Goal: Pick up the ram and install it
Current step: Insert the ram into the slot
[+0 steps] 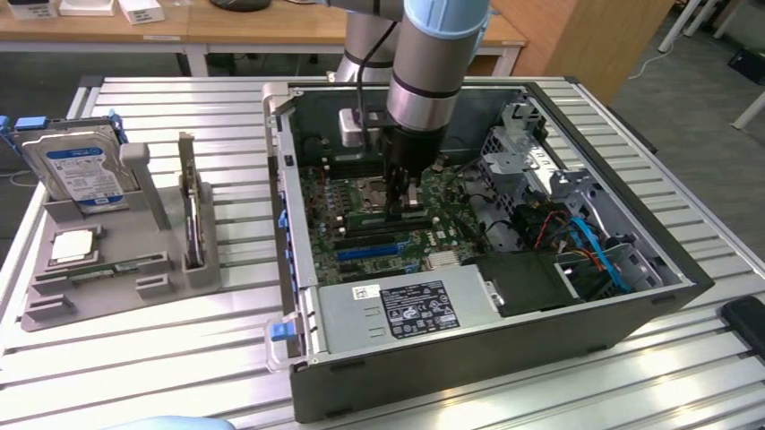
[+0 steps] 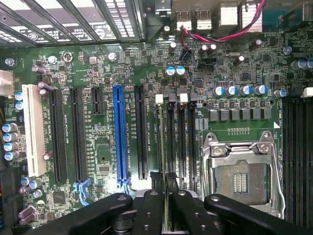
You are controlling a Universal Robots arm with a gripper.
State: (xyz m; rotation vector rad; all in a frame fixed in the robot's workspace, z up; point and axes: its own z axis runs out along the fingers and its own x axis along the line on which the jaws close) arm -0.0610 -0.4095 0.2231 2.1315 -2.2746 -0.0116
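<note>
The ram (image 2: 161, 147) is a thin green stick seen edge-on, lined up along a memory slot next to the CPU socket (image 2: 239, 178). My gripper (image 2: 163, 188) is shut on it, one black finger on each face. In the exterior view the gripper (image 1: 406, 199) reaches down inside the open computer case (image 1: 622, 322), just above the motherboard (image 1: 358, 224) near the socket. Whether the ram sits fully in the slot I cannot tell.
Further memory slots (image 2: 183, 142) with white latches lie beside the ram, and a blue expansion slot (image 2: 119, 137) runs parallel. Left of the case, a grey tray (image 1: 107, 278) holds a blue-labelled hard drive (image 1: 78, 170) and an upright dark card (image 1: 188, 206). Cables (image 1: 586, 242) crowd the case's right side.
</note>
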